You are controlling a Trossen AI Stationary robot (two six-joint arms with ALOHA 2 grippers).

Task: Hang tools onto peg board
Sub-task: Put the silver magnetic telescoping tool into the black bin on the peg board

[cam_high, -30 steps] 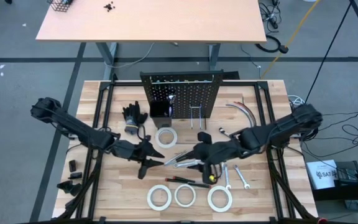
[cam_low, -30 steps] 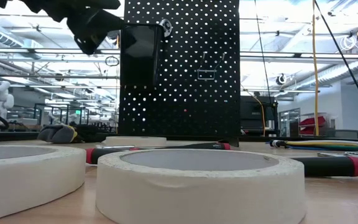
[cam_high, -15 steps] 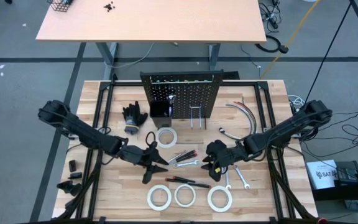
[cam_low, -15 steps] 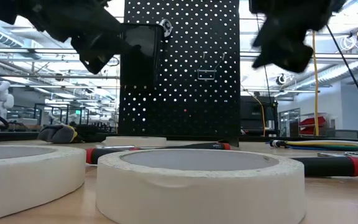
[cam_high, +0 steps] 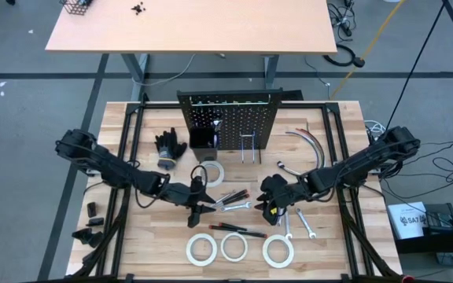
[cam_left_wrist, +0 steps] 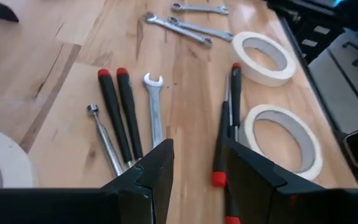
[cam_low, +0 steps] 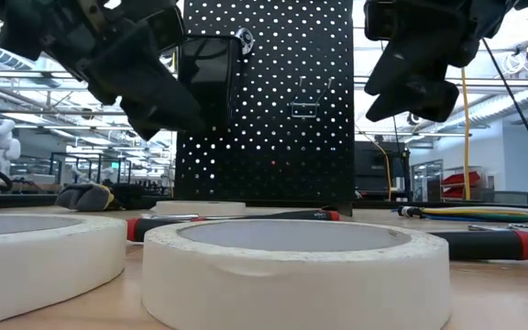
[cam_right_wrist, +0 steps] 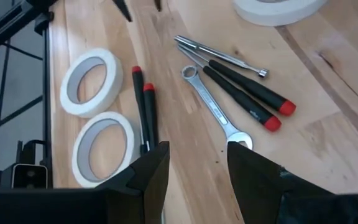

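Note:
On the table's middle lie a silver wrench (cam_left_wrist: pixel 153 112), a ratchet (cam_left_wrist: pixel 104 138) and two red-and-black screwdrivers (cam_left_wrist: pixel 120 112), side by side. Another pair of screwdrivers (cam_right_wrist: pixel 143 106) and three white tape rolls (cam_high: pixel 233 246) lie nearer the front edge. The black peg board (cam_high: pixel 228 122) stands upright at the far side. My left gripper (cam_left_wrist: pixel 194 168) hovers open, just left of the tool cluster (cam_high: pixel 234 200). My right gripper (cam_right_wrist: pixel 197 165) hovers open, just right of it. Neither holds anything.
A fourth tape roll (cam_high: pixel 211 173) lies before the peg board. Three small wrenches (cam_high: pixel 296 224) lie right of centre. Black gloves (cam_high: pixel 169 149) sit left of the board, and curved hoses (cam_high: pixel 305 141) right of it. A tan table (cam_high: pixel 195 27) stands beyond.
My left gripper has sunk and gone toward the table's right edge, closer to the tool cluster. My right gripper has dropped, rolled about its own axis and drawn back toward the right edge, off the cluster. Both have stayed open. No tool has moved.

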